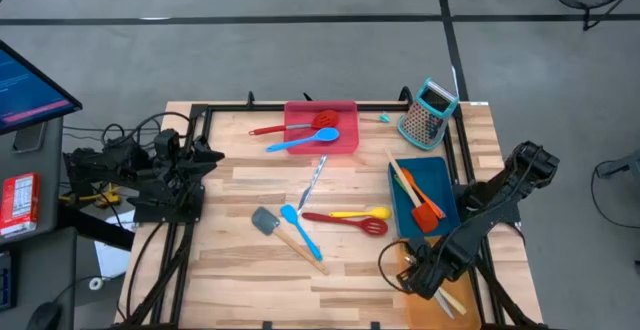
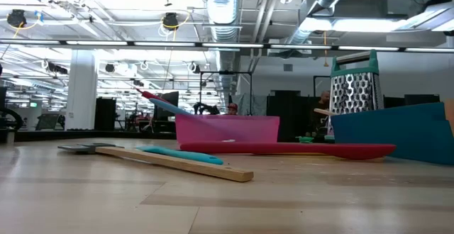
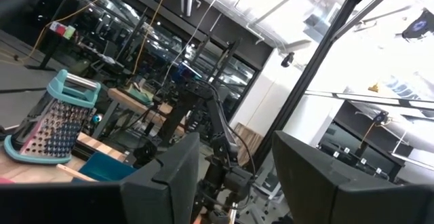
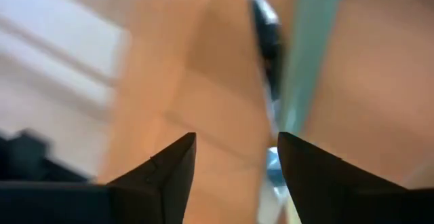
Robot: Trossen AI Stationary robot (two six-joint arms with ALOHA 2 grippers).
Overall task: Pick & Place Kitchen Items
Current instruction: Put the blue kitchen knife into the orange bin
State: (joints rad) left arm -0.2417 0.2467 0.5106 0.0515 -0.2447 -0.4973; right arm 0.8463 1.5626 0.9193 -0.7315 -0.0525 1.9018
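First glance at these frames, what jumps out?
The bright utensils scattered mid-table: a red slotted spoon beside a yellow spoon, with a wooden-handled blue spatula near the front. At the back, a pink-red tray holds a blue spoon, and the box grater stands at the right rear. The right end effector hangs open over the orange tray at the front right corner.

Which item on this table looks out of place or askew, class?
The silver knife lies alone on the bare table, slanted, between the red tray and the loose utensils. The grater also stands tilted near the far right corner.
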